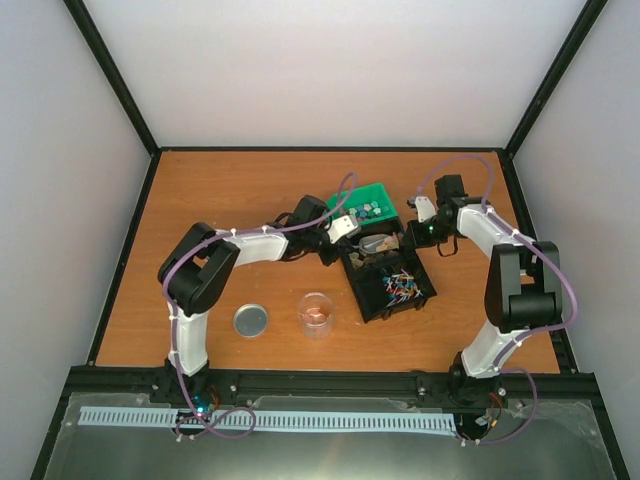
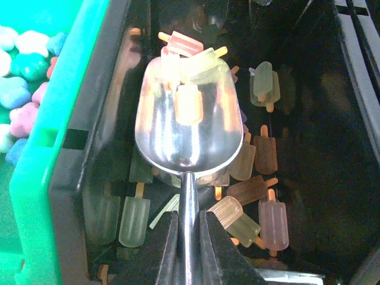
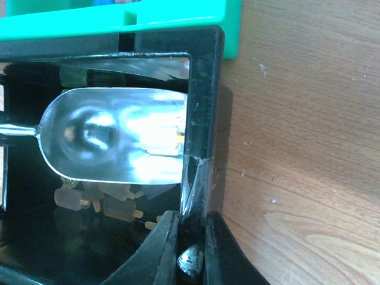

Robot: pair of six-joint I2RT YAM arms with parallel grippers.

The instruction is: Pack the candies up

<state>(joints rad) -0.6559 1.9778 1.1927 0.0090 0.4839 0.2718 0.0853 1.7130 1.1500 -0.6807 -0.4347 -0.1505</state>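
Orange-brown wooden table (image 1: 230,190) from above: small bright mixed-colour candies (image 1: 372,210) lie in the green plastic tray (image 1: 370,190) touching the black divided bin (image 1: 356,285). At my left wrist, my left gripper (image 2: 189,228) is clenched on the shiny metal scoop (image 2: 178,136), which carries popsicle-shaped gummies (image 2: 189,104). At my right wrist, my right gripper (image 3: 193,237) pinches the bin's wall.

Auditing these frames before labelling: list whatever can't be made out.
- Top view: contents of the clear cup, too small.
- Left wrist: most of the chunky candies and green tray, cut off by the left edge.
- Right wrist: load in the scoop, washed out by glare; its handle leaves the left edge.
- Right wrist: the shiny lump inside the right end effector, which clamps the black bin wall, blurred.
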